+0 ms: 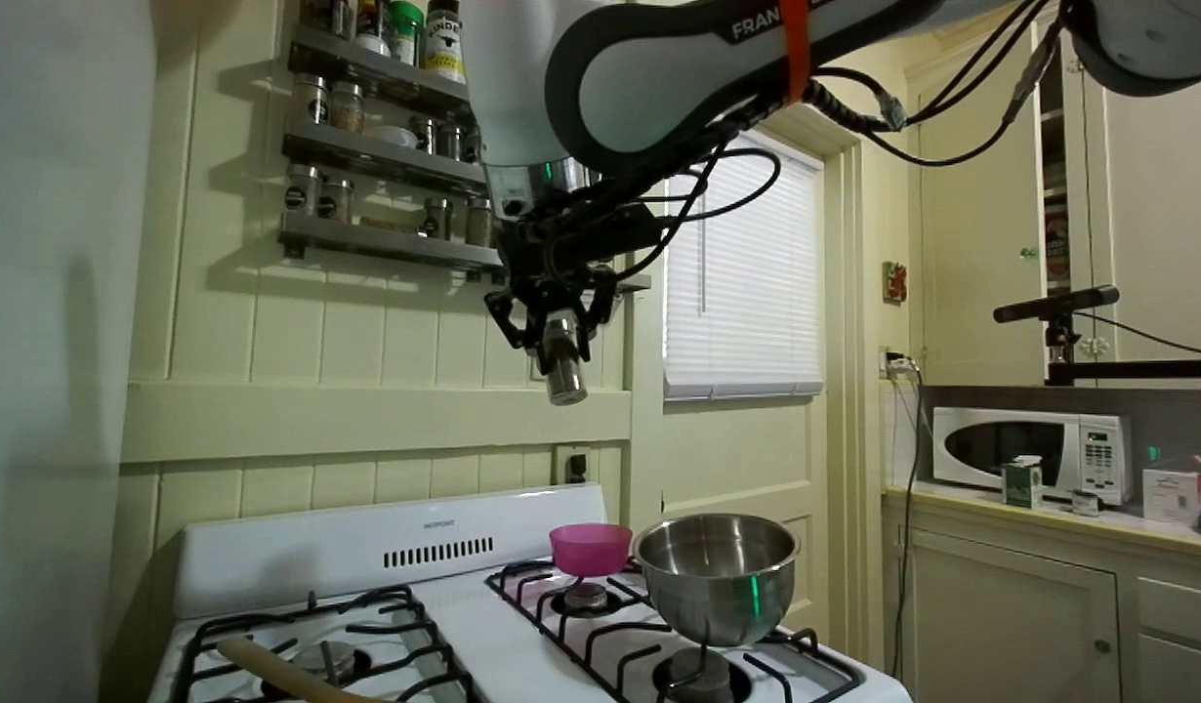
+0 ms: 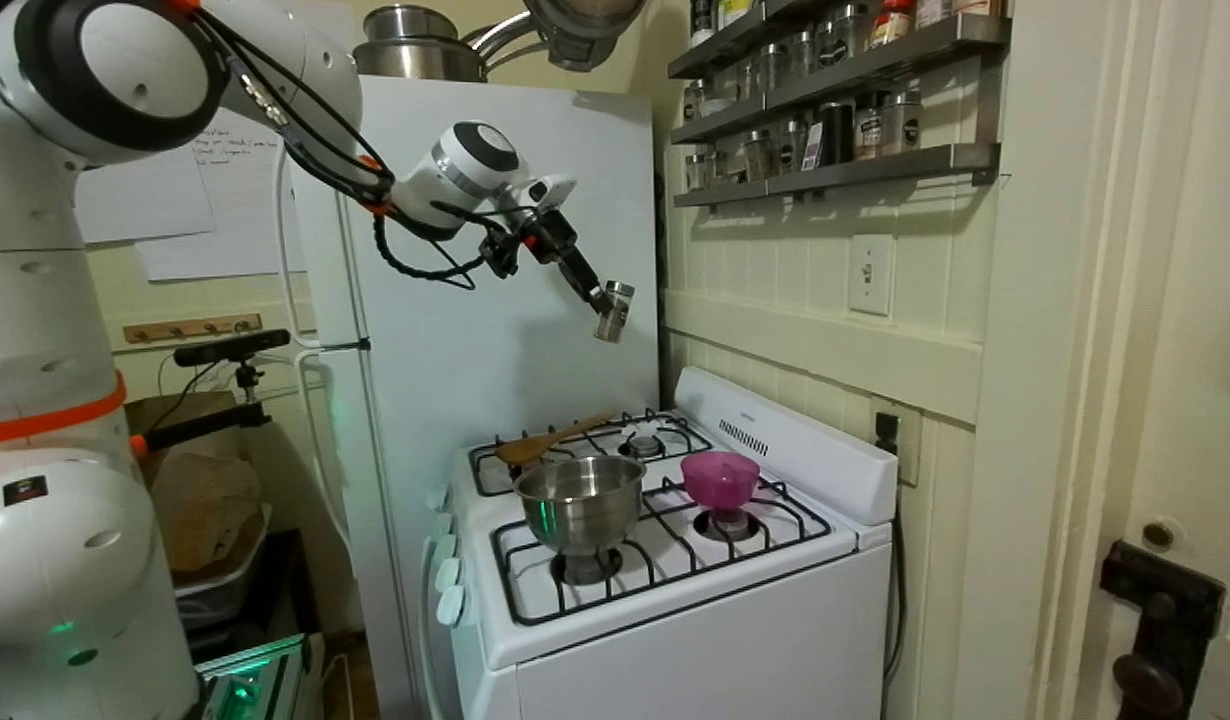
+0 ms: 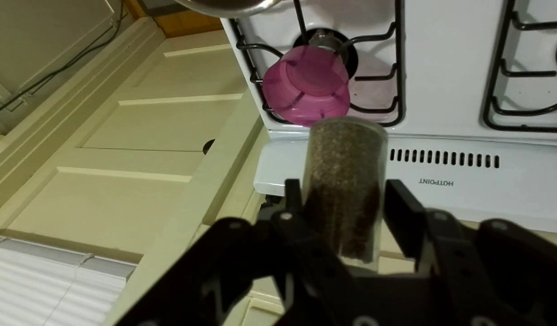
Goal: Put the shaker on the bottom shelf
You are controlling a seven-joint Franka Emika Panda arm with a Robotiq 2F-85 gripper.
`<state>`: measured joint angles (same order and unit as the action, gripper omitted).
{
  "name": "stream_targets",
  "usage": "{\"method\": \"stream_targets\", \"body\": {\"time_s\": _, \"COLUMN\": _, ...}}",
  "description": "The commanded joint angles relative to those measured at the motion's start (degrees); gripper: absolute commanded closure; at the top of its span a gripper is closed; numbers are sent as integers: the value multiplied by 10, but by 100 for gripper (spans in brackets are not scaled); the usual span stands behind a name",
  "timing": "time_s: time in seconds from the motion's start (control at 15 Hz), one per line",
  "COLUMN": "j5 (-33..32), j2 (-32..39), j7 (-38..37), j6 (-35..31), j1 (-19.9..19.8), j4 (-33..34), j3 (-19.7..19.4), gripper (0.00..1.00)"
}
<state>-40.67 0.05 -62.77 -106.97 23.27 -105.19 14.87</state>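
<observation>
The shaker (image 3: 344,176), a clear-sided cylinder with brown grains in it, is gripped between the black fingers of my gripper (image 3: 344,194). In both exterior views the shaker (image 1: 566,381) hangs tilted in mid-air above the stove, its silvery cap (image 2: 620,288) at the upper end. Those jaws are shut around its sides, with the glass base pointing away from the palm. The bottom shelf (image 2: 885,170) is the lowest ledge of the wall rack and bears several jars; in an exterior view my arm covers part of this bottom shelf (image 1: 386,237). The shaker is lower than that ledge.
Two more tiers with jars, the middle shelf (image 1: 386,161) and the top shelf (image 1: 386,73), sit above. On the stove (image 2: 675,620) are a pink bowl (image 2: 720,480), a steel pot (image 2: 580,510) and a wooden spoon (image 2: 525,448). A fridge (image 2: 505,330) stands beside the stove.
</observation>
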Motion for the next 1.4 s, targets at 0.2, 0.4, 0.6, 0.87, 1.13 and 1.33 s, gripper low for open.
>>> {"method": "stream_targets", "body": {"time_s": 0.2, "j5": -51, "j2": -48, "j7": -5, "j6": 103, "j1": -43, "j4": 13, "j3": 9, "gripper": 76}}
{"method": "stream_targets", "body": {"time_s": 0.4, "j5": -60, "j2": -83, "j7": -11, "j6": 144, "j1": -67, "j4": 8, "j3": 6, "gripper": 76}}
{"method": "stream_targets", "body": {"time_s": 0.6, "j5": -89, "j2": -111, "j7": -7, "j6": 148, "j1": -93, "j4": 3, "j3": 1, "gripper": 76}}
{"method": "stream_targets", "body": {"time_s": 0.87, "j5": -161, "j2": -118, "j7": 26, "j6": 98, "j1": -128, "j4": 17, "j3": -20, "gripper": 76}}
{"method": "stream_targets", "body": {"time_s": 1.13, "j5": -181, "j2": -110, "j7": 26, "j6": 44, "j1": -142, "j4": 24, "j3": -33, "gripper": 51}}
{"method": "stream_targets", "body": {"time_s": 1.33, "j5": -183, "j2": -106, "j7": 35, "j6": 6, "j1": -155, "j4": 29, "j3": -49, "gripper": 51}}
